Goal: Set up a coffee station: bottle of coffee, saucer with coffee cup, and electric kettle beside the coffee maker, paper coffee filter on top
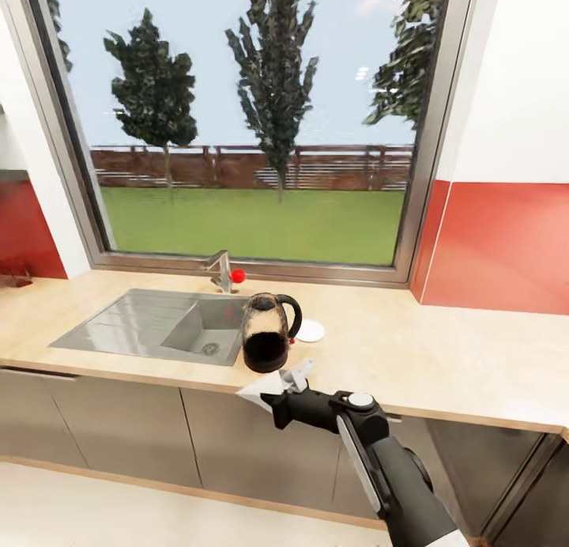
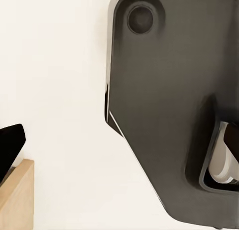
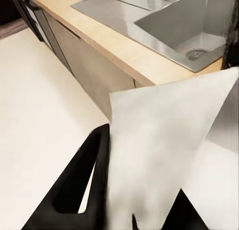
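Coffee maker [image 1: 266,333] hides edge of saucer [image 1: 310,330].

Right gripper [image 1: 286,389] pinches a paper coffee filter [image 1: 265,386] just before the coffee maker [image 1: 267,331] — sink [image 1: 150,326] beside it
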